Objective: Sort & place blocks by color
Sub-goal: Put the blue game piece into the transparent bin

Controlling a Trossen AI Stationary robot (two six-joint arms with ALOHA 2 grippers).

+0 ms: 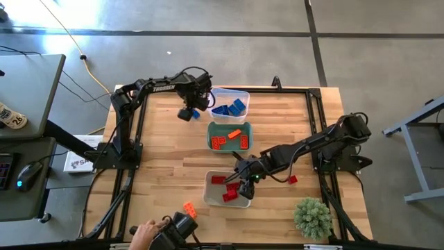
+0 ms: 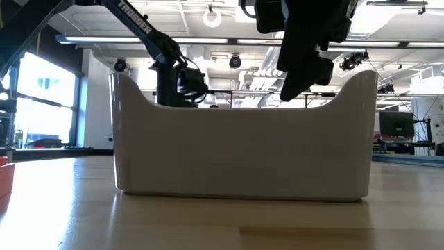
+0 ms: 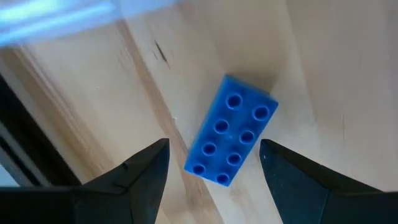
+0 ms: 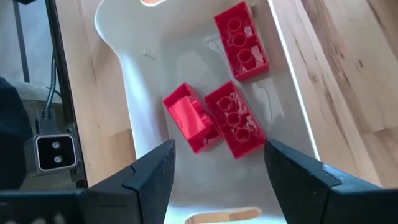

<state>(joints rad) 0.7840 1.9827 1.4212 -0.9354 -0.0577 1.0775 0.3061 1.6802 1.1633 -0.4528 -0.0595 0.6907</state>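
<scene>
My left gripper (image 3: 214,165) is open and hangs above a blue studded block (image 3: 231,138) that lies studs up on the wood, one finger on either side and clear of it. In the high view this gripper (image 1: 187,113) is near the table's far left, beside the clear bin (image 1: 244,94) of blue blocks. My right gripper (image 4: 217,168) is open above the white bin (image 4: 124,74), which holds three red blocks (image 4: 233,124). The high view shows it (image 1: 244,186) over that bin (image 1: 211,196). A teal bin (image 1: 211,133) holds red blocks and an orange one.
A loose red block (image 1: 292,180) lies right of the white bin, and an orange block (image 1: 189,207) near the front edge. A person's hand (image 1: 142,234) holds a dark device at the near edge. A green plant (image 1: 312,217) stands at the near right corner. The white bin (image 2: 243,146) fills the low view.
</scene>
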